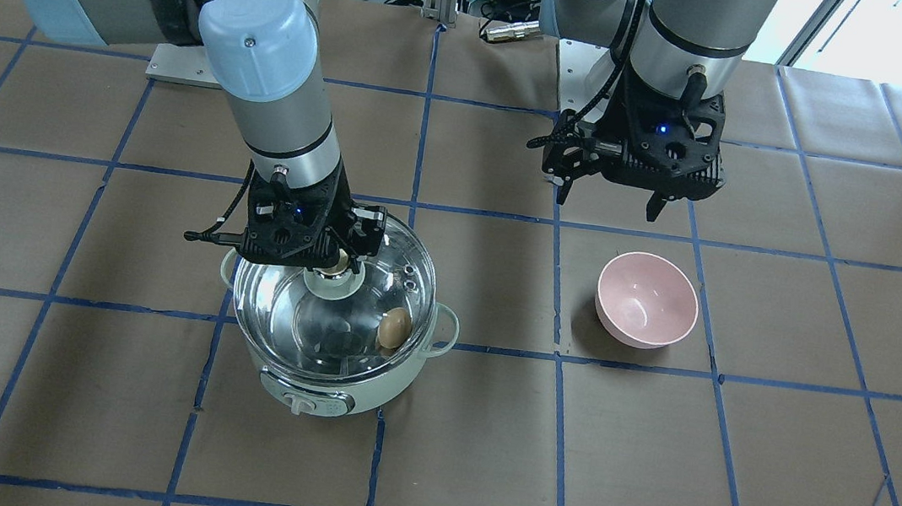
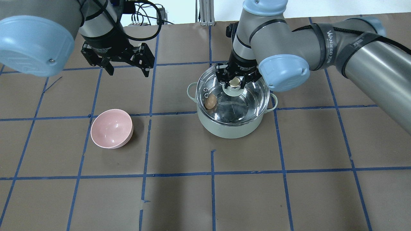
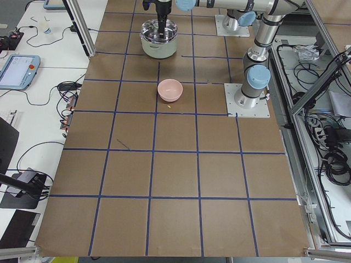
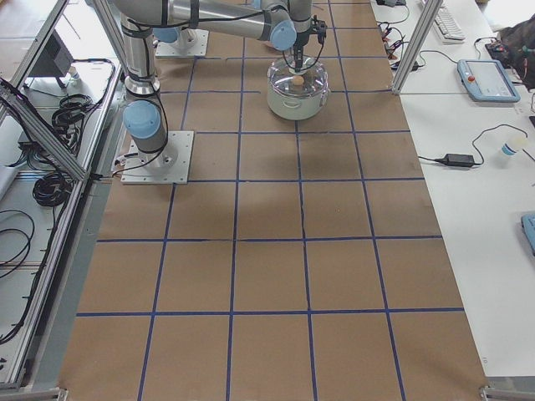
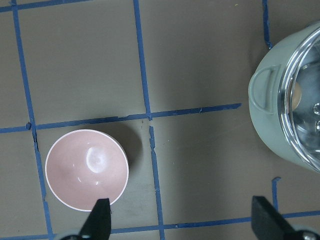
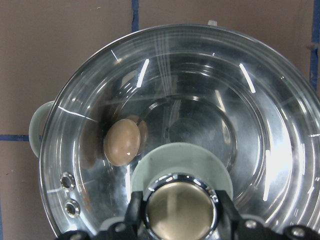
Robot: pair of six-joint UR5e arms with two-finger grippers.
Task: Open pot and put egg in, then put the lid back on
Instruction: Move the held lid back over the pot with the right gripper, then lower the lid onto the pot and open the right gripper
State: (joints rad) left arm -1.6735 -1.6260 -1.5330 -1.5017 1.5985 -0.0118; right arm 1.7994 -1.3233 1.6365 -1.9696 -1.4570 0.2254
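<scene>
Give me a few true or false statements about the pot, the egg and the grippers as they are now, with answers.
1. The egg lies inside the pot. True.
2. The lid lies on the table beside the pot. False: it sits on the pot.
3. The right gripper is closed on the lid's knob. True.
4. The pink bowl holds the egg. False: it is empty.
5. The left gripper grips the bowl. False: it hangs open, holding nothing.

I get one view looking down from behind the robot (image 3: 253, 82) and one facing it from across the table (image 1: 734, 455); both share the pot (image 2: 224, 130) and bowl (image 2: 111, 128). Two far views look along the table from its ends. My wrist views are close: left above the bowl, right above the lid (image 6: 200, 75)
</scene>
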